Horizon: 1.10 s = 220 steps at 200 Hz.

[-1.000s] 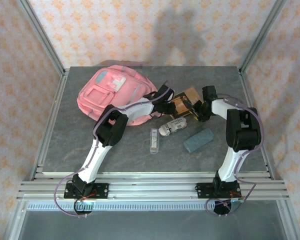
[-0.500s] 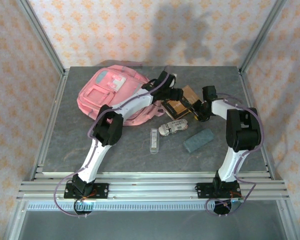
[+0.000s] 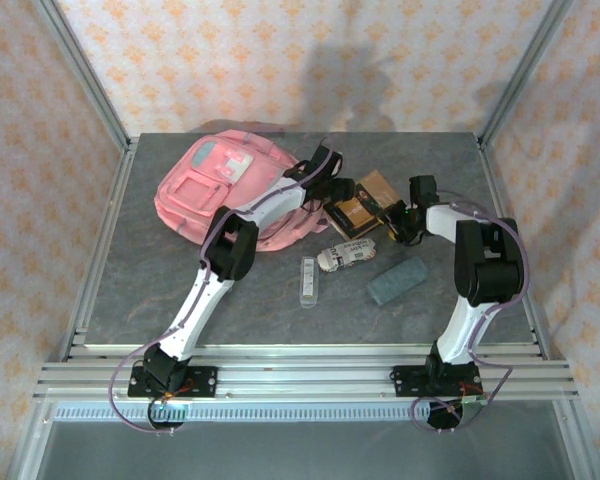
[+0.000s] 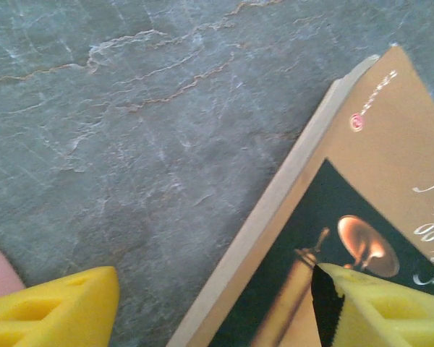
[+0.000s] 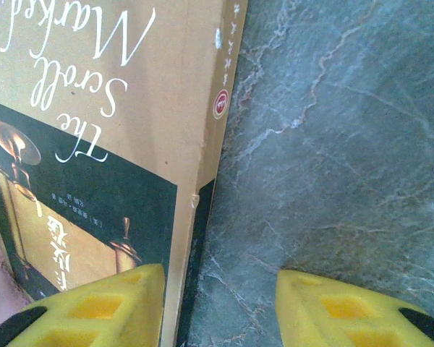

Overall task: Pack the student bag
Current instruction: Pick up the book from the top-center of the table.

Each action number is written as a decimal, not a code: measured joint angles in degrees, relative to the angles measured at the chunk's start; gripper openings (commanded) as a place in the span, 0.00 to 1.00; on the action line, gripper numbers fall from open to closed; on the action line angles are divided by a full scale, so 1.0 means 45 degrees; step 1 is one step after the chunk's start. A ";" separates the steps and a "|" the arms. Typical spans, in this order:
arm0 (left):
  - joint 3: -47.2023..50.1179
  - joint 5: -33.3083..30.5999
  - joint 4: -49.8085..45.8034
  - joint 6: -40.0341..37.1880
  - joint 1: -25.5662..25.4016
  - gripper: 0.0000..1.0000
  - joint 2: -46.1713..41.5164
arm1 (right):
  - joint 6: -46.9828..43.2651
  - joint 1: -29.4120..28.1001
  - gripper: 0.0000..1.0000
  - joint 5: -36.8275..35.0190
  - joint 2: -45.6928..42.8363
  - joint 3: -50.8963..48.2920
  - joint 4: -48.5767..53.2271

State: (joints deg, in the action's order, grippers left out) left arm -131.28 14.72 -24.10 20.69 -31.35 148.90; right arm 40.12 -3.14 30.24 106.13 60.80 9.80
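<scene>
From above, your left arm stretches far forward, the left end effector (image 3: pixel 338 190) at the book's (image 3: pixel 363 205) left edge. Your right arm folds sharply, the right end effector (image 3: pixel 392 222) at the book's right edge. The student bag (image 3: pixel 230 185) lies far left on the surface (image 3: pixel 180 290), just beside the book. Finger gaps are too small to judge here.

Left wrist view: the left end effector (image 4: pixel 217 311) is spread, straddling the book's edge, with the cover cut off.

Right wrist view: the right end effector (image 5: pixel 220 303) is spread astride the spine. The title is partly cropped.
</scene>
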 measured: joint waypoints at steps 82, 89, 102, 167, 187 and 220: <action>0.0053 0.0874 -0.0665 -0.0520 -0.0403 0.26 0.0112 | 0.1268 0.0384 0.40 0.1297 0.0423 -0.0126 -0.1151; 0.0053 0.0899 -0.0665 -0.0520 -0.0374 0.25 0.0112 | 0.1404 0.0442 0.40 0.1438 0.0423 -0.0189 -0.1307; 0.0107 0.0933 -0.0651 -0.0525 -0.0335 0.24 0.0112 | 0.1676 0.0520 0.39 0.1744 0.0447 -0.0408 -0.1836; 0.0209 0.0821 -0.0364 -0.0476 -0.0131 0.22 0.0112 | 0.3750 0.0126 0.39 0.2919 0.1146 -0.2535 -1.0875; 0.0223 0.0869 -0.0219 -0.0476 -0.0194 0.22 0.0107 | 0.3993 -0.0121 0.33 0.3075 0.1151 -0.2521 -1.1958; 0.0476 0.0714 -0.0039 -0.0403 -0.0189 0.34 -0.0058 | 0.3886 -0.0087 0.04 0.3011 0.1375 -0.2317 -1.1846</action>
State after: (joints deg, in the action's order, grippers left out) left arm -129.14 17.93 -24.27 18.87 -32.21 148.64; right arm 57.60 -3.53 43.79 112.31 50.37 -43.51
